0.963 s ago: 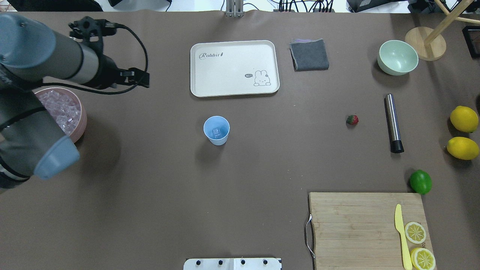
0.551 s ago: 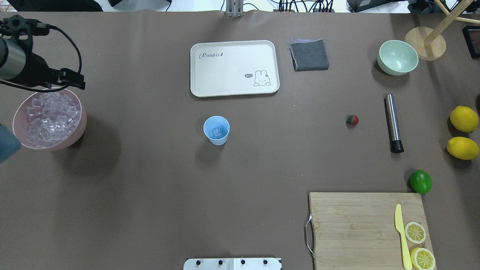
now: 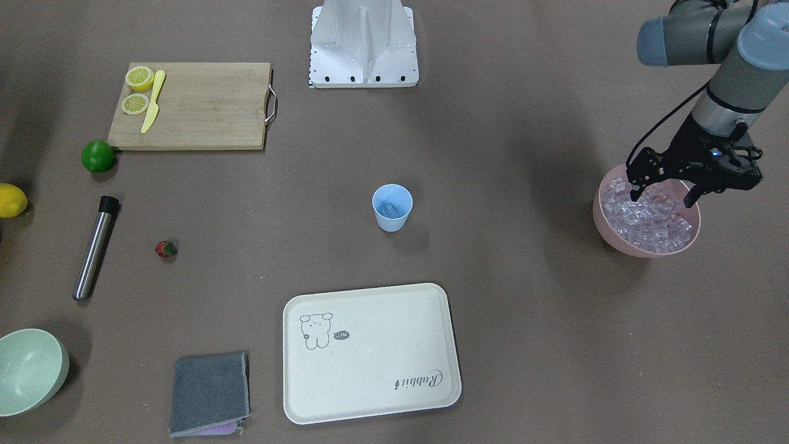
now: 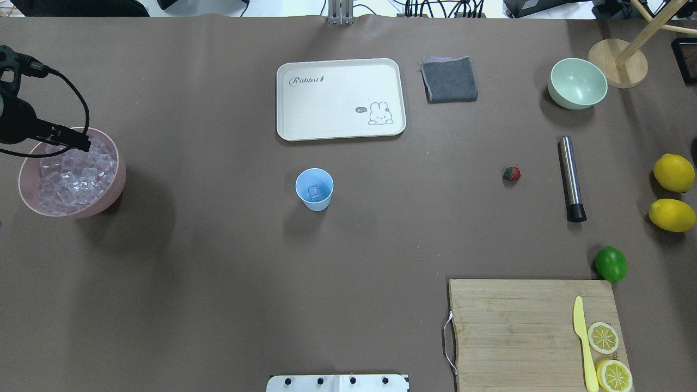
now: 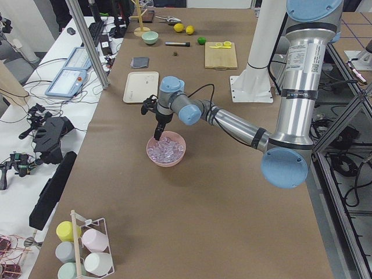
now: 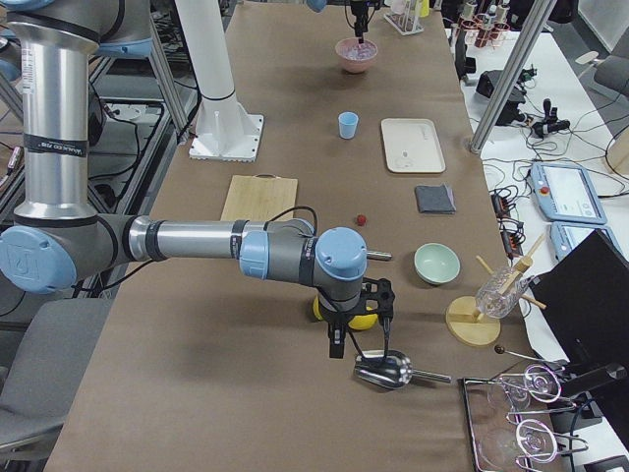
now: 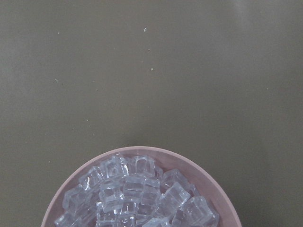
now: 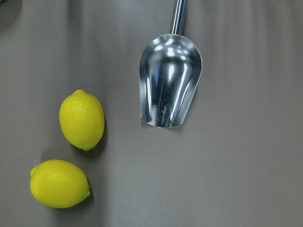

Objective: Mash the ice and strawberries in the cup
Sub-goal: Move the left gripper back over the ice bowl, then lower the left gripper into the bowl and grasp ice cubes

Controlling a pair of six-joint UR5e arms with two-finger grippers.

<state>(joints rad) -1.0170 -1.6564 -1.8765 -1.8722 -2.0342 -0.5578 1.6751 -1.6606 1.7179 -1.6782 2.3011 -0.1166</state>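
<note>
The left gripper hangs over the pink bowl near the table's left end. Its jaws are spread wide, and there is nothing between them. Both fingers point down at the heap of ice. Their tips are above rim level, clear of the top cubes. The left wrist view shows mostly bare table, with the bowl's far rim and the clear cubes piled inside. The cup stands upright in the middle of the table, well apart from the bowl, with one ice cube at its bottom. The strawberry lies on the bare table toward the right end, near the steel tube. The right gripper hovers at the table's right end above a metal scoop beside two lemons. Its jaws stand wide open.
</note>
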